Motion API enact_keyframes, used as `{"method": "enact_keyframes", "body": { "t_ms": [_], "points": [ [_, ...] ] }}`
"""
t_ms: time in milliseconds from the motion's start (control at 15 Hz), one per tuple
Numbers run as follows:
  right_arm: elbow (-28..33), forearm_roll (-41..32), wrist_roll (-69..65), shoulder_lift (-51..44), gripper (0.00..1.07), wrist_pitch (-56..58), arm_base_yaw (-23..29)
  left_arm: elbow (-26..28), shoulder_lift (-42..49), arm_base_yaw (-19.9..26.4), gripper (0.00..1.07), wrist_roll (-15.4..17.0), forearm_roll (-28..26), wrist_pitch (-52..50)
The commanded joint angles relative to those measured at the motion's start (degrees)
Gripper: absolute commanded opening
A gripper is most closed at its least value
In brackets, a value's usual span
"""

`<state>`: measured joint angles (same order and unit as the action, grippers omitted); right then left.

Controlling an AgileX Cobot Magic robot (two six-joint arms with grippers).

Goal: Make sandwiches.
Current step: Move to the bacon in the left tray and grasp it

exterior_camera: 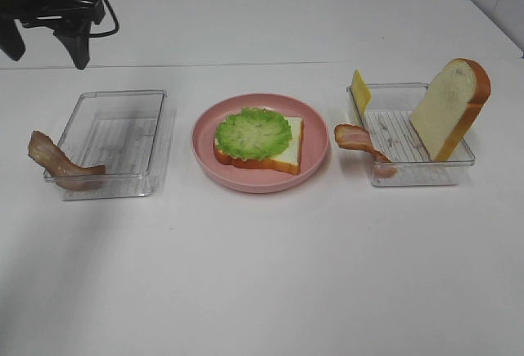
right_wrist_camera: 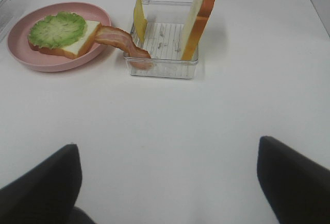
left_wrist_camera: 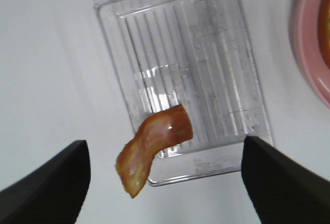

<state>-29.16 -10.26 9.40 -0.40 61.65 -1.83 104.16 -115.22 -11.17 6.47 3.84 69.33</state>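
Note:
On the pink plate (exterior_camera: 201,147) (right_wrist_camera: 51,64) lies a white bread slice (exterior_camera: 291,153) (right_wrist_camera: 85,36) with a green lettuce leaf (exterior_camera: 254,132) (right_wrist_camera: 55,28) on top. One bacon strip (exterior_camera: 59,162) (left_wrist_camera: 153,149) hangs over the front left corner of the left clear tray (exterior_camera: 123,139) (left_wrist_camera: 206,54). The right clear tray (exterior_camera: 393,139) (right_wrist_camera: 162,38) holds an upright bread slice (exterior_camera: 450,106) (right_wrist_camera: 198,18) and a yellow cheese slice (exterior_camera: 360,90) (right_wrist_camera: 139,13). A second bacon strip (exterior_camera: 360,143) (right_wrist_camera: 121,41) drapes over its plate-side wall. My left gripper (exterior_camera: 45,45) (left_wrist_camera: 165,183) hangs open above the left tray's bacon. My right gripper (right_wrist_camera: 167,188) is open and empty, well short of the right tray.
Everything stands on a white table (exterior_camera: 262,274). The plate's rim (left_wrist_camera: 309,49) shows at the edge of the left wrist view. A black cable (exterior_camera: 102,0) runs from the left arm at the back left.

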Motion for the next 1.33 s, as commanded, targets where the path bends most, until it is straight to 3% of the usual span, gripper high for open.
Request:
{"method": "enact_keyframes", "body": {
  "t_ms": [67, 333, 533, 867, 1067, 1333],
  "points": [
    [0.17, -0.17, 0.4, -0.69, 0.87, -0.4, -0.17, -4.98, 0.92, 3.72, 0.76, 1.32, -2.06, 4.13],
    [0.17, -0.17, 0.4, -0.69, 0.87, -0.4, -0.17, -13.81, 0.74, 4.35, 0.76, 1.38, -2.23, 3.15],
    [0.17, -0.17, 0.4, -0.69, 0.87, -0.4, -0.17, -17.42, 0.69, 4.35, 0.76, 2.64, -3.84, -1.32],
    [0.17, -0.17, 0.4, -0.69, 0.87, -0.4, -0.17, -18.28, 0.63, 4.35, 0.74, 2.81, -7.16, -8.42],
    [0.17, -0.17, 0.4, -0.69, 0.87, -0.4, -0.17, -18.28, -0.23, 4.35, 0.66, 2.81, -7.16, -9.4],
    [0.17, -0.17, 0.4, -0.69, 0.87, -0.4, -0.17, -18.28, -2.58, 4.35, 0.66, 2.58, -7.1, -8.65]
  ]
}}
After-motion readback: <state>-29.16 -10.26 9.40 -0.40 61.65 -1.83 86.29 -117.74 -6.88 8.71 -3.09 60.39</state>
